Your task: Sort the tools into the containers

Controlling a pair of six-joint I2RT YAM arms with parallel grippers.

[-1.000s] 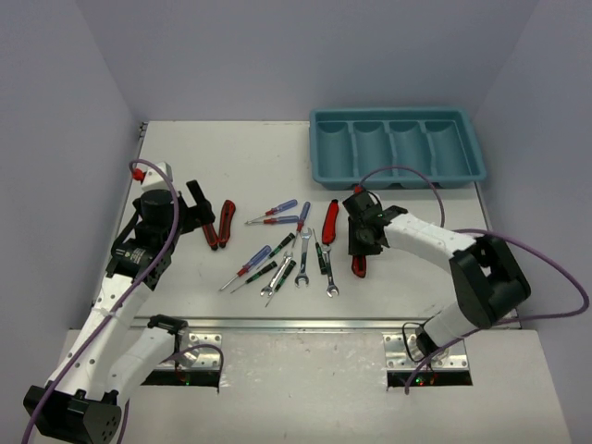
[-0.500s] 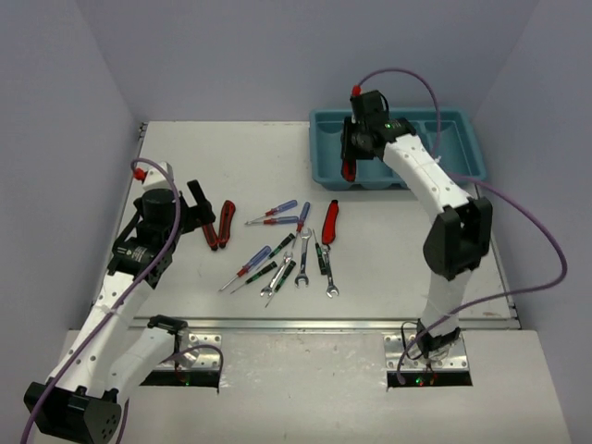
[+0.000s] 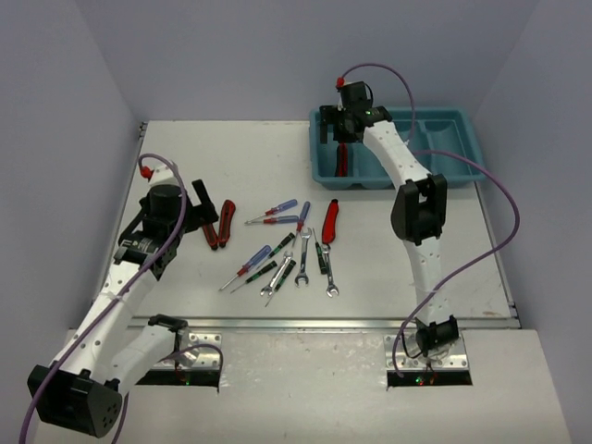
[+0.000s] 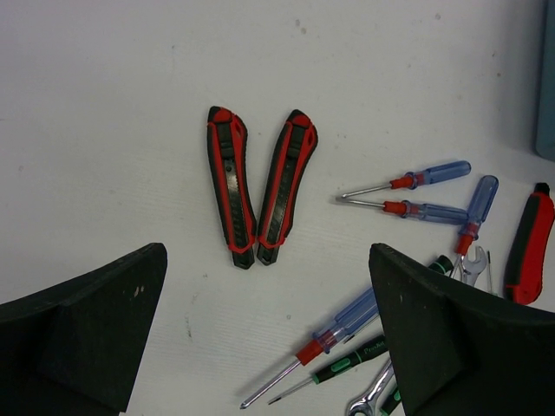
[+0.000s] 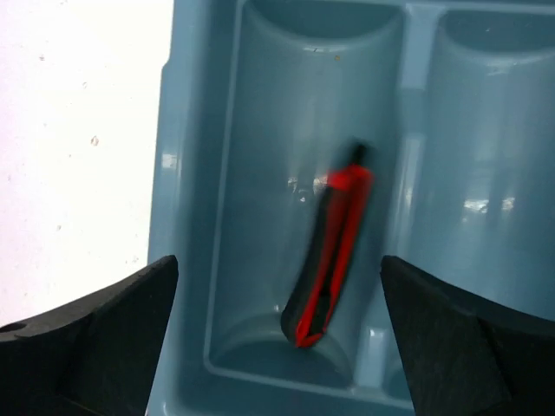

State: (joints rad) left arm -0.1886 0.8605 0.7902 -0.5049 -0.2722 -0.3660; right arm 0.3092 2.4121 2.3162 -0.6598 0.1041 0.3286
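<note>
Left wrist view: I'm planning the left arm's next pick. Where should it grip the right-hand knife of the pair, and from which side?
Probably grip the right-hand knife across its narrow width, in its upper half, coming straight down. It lies flat on the table, and its lower end nearly meets the other knife, leaving a wider gap higher up.
</note>
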